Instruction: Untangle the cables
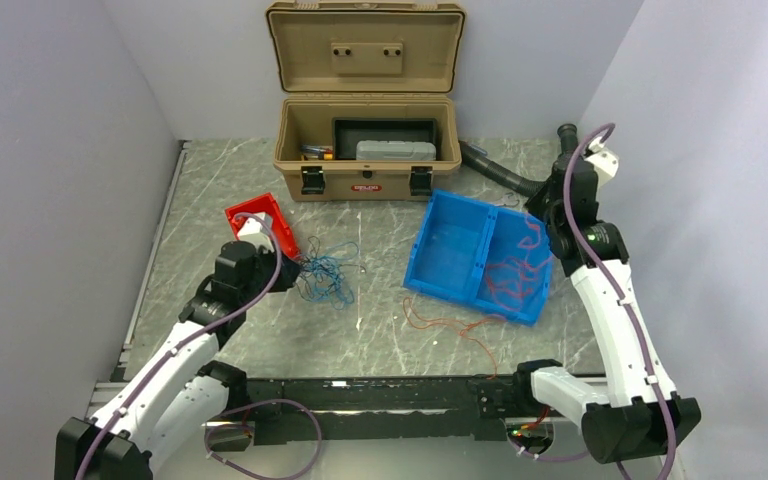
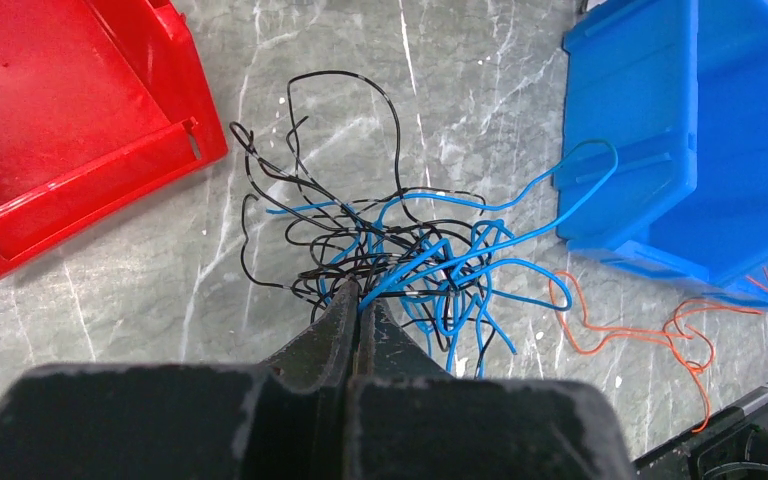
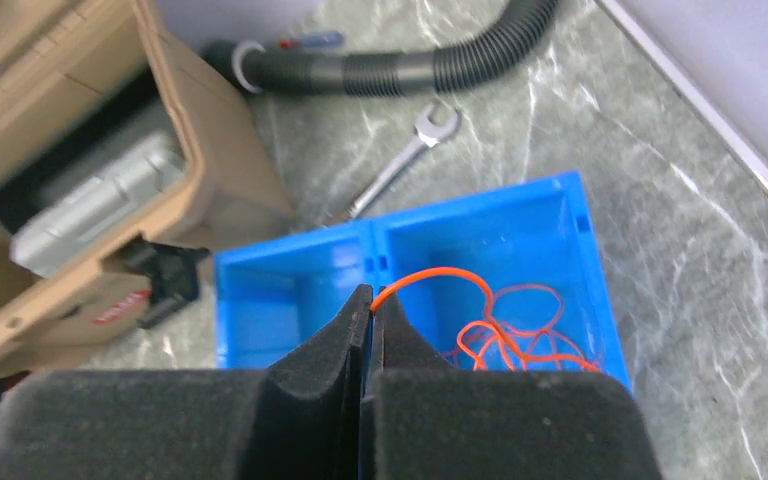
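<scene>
mid-sorting: right claw (image 3: pixel 368 300) pinches an orange wire (image 3: pixel 435 271) over the blue bin (image 3: pixel 520 225), due to release; left claw (image 2: pixel 358 296), closed, pins the tangle (image 2: pixel 410 250).

Plain pale grey walls (image 1: pixel 60 120) enclose an evenly lit, grey marble-patterned tabletop (image 1: pixel 380 340).

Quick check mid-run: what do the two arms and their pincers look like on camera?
The left arm and right arm have white shells with black joints and bases. A purple cable runs along each. The left pincer and right pincer have matte black, wedge-shaped fingers tapering to a point.
</scene>
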Robot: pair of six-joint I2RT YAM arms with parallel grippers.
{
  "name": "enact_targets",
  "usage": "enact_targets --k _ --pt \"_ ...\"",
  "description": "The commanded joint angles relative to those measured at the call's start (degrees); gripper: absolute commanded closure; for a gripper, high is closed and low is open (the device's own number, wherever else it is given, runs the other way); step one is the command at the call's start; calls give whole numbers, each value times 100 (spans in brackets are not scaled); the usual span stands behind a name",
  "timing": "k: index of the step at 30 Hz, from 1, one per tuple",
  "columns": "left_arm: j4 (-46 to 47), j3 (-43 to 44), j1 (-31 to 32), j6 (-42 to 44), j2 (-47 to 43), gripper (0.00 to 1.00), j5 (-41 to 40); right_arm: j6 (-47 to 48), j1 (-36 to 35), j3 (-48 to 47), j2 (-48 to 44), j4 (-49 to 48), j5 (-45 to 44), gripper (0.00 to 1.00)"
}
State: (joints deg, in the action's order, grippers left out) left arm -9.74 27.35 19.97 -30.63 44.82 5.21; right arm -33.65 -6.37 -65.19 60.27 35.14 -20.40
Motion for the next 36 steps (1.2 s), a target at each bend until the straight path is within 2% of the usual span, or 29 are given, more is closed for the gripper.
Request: enact_targets --k 1,7,15,16,17,18,19,20,22,26,30,33,36 --pt "383 56 -11 115 72 100 207 -71 -68 -698 39 103 35 100" --pt "442 139 -14 141 182 100 298 -441 -136 -604 119 -123 501 100" --pt "345 120 -10 215 106 100 256 -1274 184 344 563 -485 265 100" --pt "338 109 -10 216 80 100 245 -1391 238 414 645 -504 239 93" --pt "324 96 -10 216 62 100 236 -1544 252 419 720 -375 91 52" --pt "308 94 -10 224 40 100 235 -1659 258 404 762 -248 -61 23" --pt "292 96 -10 229 17 100 235 -1707 252 406 760 -170 -183 12" --pt "270 101 -10 239 -2 100 239 -1770 246 382 740 -62 -315 8" --pt "237 103 -15 259 -49 100 223 -1764 245 328 701 170 -427 7" --pt "286 56 -15 273 -109 100 222 -830 -55 120 772 465 379 8" --pt "344 38 -10 282 -84 100 331 218 -1308 310 505 424 881 9" --pt "382 21 -10 286 -70 100 378 414 -2187 439 381 606 1079 12" --pt "463 -47 -10 261 -78 100 439 356 -2898 379 634 1100 977 15"
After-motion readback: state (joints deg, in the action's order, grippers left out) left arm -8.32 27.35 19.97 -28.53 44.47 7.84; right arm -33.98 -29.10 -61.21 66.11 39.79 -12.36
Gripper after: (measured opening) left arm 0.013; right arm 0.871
